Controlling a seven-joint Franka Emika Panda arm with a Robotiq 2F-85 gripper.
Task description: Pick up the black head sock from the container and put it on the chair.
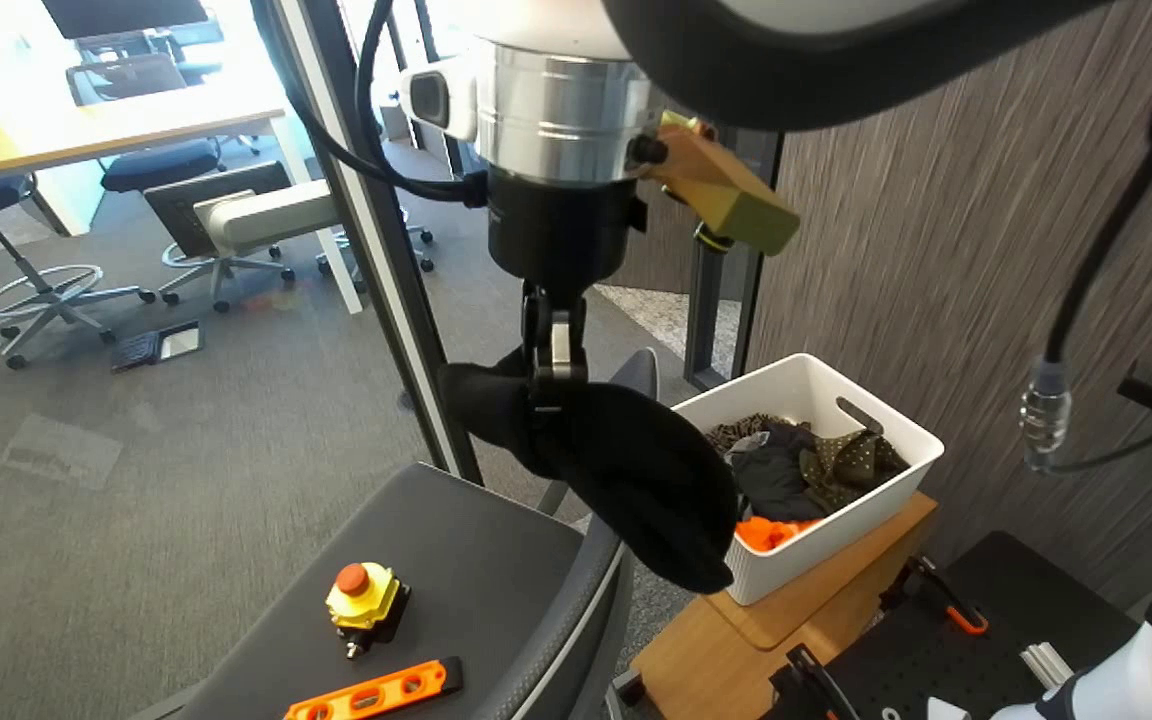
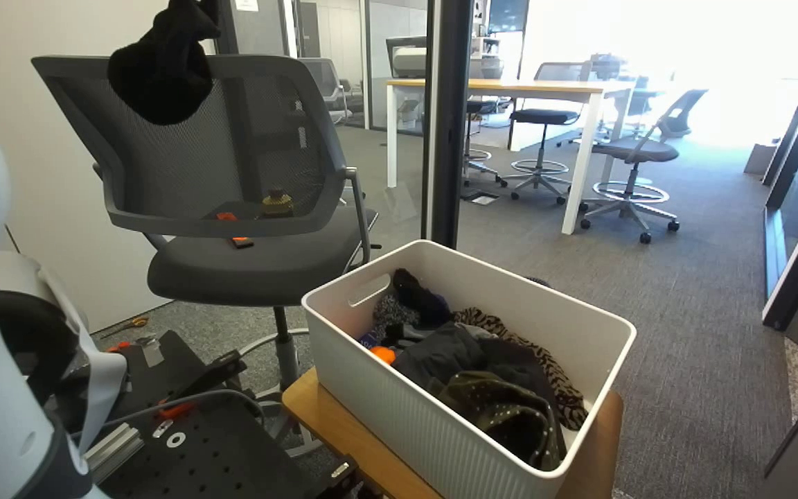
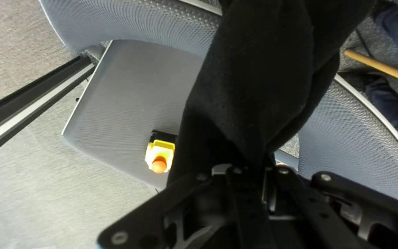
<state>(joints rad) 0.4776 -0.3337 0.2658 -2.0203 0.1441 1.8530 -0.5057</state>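
Note:
The black head sock [image 1: 646, 480] hangs from my gripper [image 1: 556, 395], which is shut on it in the air. It also hangs in front of the chair's mesh backrest [image 2: 260, 145] in an exterior view, where the sock [image 2: 163, 80] is at the top left. In the wrist view the sock [image 3: 254, 76] fills the middle above the gripper [image 3: 254, 169] and hides part of the chair seat [image 3: 133, 86]. The grey chair seat [image 1: 446, 540] lies lower, beside the held sock. The white container [image 2: 399, 409] holds several other cloths and stands behind the backrest.
A yellow box with a red button [image 1: 363, 600] and an orange level [image 1: 376, 693] lie on the seat. The container rests on a wooden stand [image 2: 337, 409]. A dark post [image 2: 444, 125] stands near the chair. A person's legs [image 3: 396, 107] show at the wrist view's right.

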